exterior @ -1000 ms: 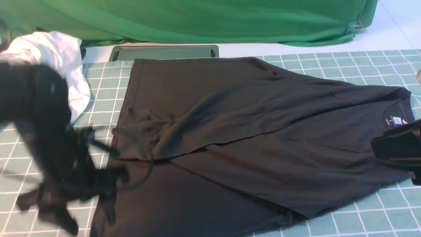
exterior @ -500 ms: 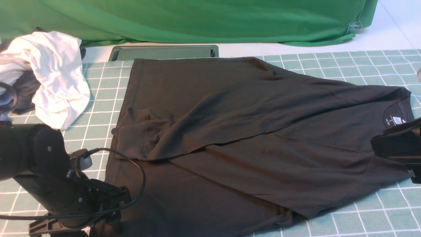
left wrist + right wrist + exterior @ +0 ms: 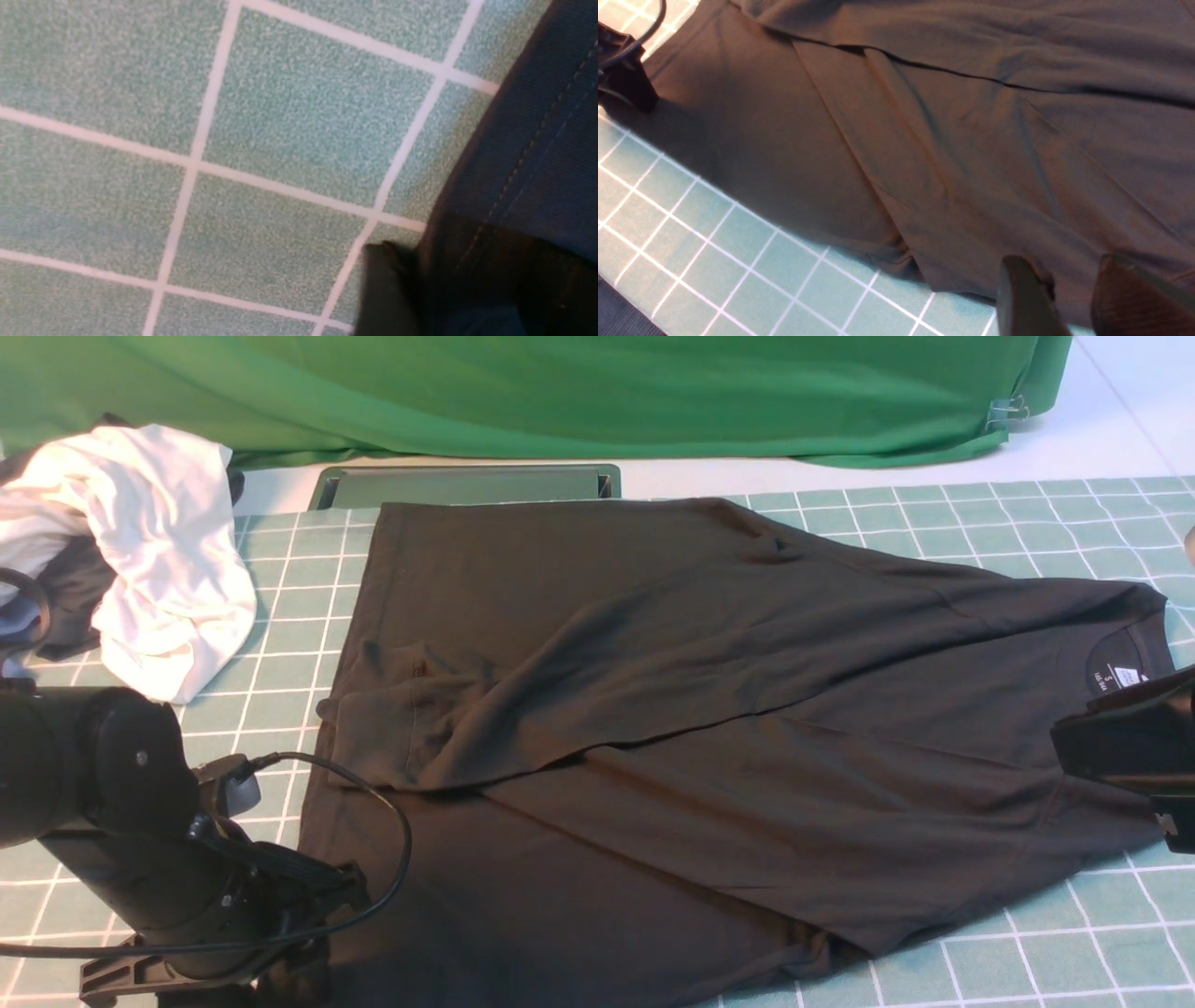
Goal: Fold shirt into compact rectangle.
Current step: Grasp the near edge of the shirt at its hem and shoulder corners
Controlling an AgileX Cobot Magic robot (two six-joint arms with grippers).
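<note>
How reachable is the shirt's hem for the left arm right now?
Probably yes. The left pincer sits low at the near-left corner of the shirt, one finger right beside the stitched hem, with only checked mat alongside. The white garment lies well away.

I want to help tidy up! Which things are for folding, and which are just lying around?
For the job:
black long-sleeved shirt
checked mat under it

Just lying about:
white garment
dark cloth beneath it
grey tray
green backdrop cloth
</note>
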